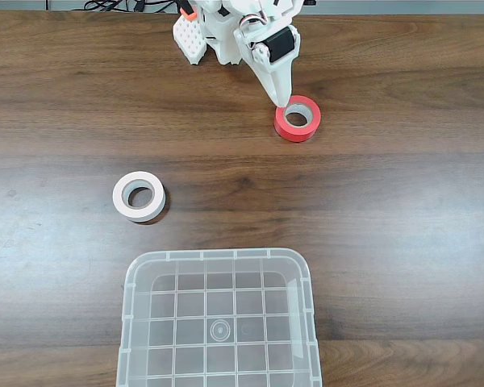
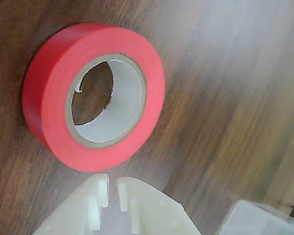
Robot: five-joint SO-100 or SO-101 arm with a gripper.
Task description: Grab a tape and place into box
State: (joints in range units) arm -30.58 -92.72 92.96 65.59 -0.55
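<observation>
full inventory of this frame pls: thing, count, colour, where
red tape: 1, red with grey core, flat on the table, upper right in the fixed view, at the gripper tip
white tape: 1, white, flat on the table, left of centre
box: 1, clear plastic, grid bottom, bottom centre, nothing in it
table: 1, dark wood grain
cables: dark, top edge
gripper: 1, white, fingers nearly closed, beside the red tape, not gripping it

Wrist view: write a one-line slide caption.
Red tape roll with grey core lies flat on brown wooden table, white gripper fingers nearly closed beside it.
</observation>
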